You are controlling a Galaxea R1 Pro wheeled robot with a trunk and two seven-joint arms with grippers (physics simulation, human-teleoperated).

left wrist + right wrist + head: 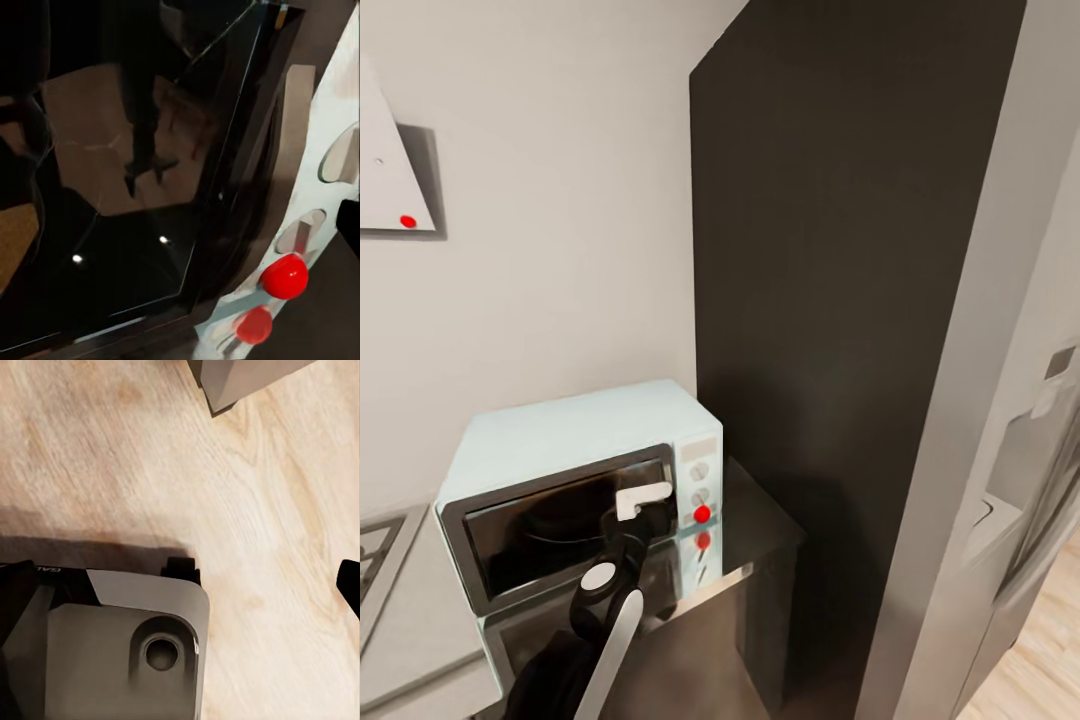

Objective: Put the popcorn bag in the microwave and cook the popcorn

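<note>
Mint-blue box microwave with a dark glass door sits on the glossy grey countertop, pushed into the corner where a pale wall meets a tall dark panel. Its door looks closed, and through the glass the head view gives only a dim rounded dark shape inside, too murky to name. Whether the popcorn bag is in there cannot be told.

Left arm, black with a white strip, reaches up in front of the door. Its gripper has a white piece on its body, close against the door's upper right part, just left of the side panel; the black fingers are not clearly seen, so whether the tool is open or closed cannot be told. Beside it on the panel are two pale round knobs above a red round indicator button, whose red reflection lies on the steel below.

From the left wrist, the glass door is mostly reflections of brown floor and dark limbs. The red button stands at the panel edge, its mirror image below.

Right wrist camera looks down at light wooden floor and a grey rounded part of the robot's base. A black fingertip is cut off at the frame edge, so that gripper's state is unclear.

At the left edge of the head view a corner of the grated hob is cropped.
</note>
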